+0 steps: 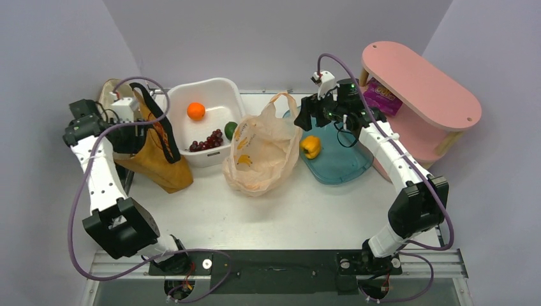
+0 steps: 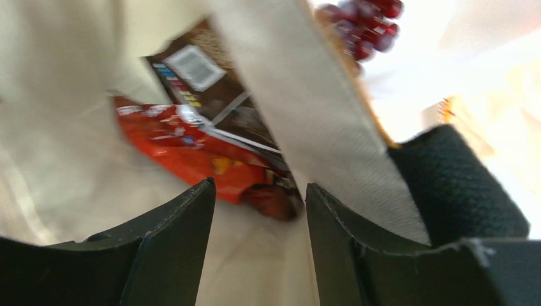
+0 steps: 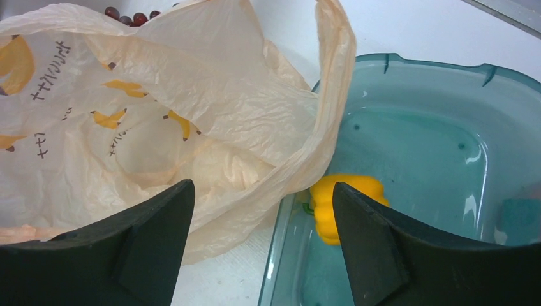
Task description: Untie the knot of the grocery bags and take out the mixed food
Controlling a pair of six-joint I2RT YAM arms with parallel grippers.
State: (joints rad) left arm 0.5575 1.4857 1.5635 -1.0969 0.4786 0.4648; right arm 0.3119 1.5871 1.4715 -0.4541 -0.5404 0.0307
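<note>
Though tilted — tote (image 1: pixel 152 163), mouth far-left

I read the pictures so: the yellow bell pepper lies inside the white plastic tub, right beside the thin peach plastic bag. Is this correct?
Only the tub is wrong. The yellow bell pepper lies inside the translucent teal plastic tub, right beside the thin peach plastic bag. The right wrist view shows it plainly.

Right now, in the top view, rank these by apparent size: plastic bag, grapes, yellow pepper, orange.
1. plastic bag
2. grapes
3. yellow pepper and orange: too alike to rank.
</note>
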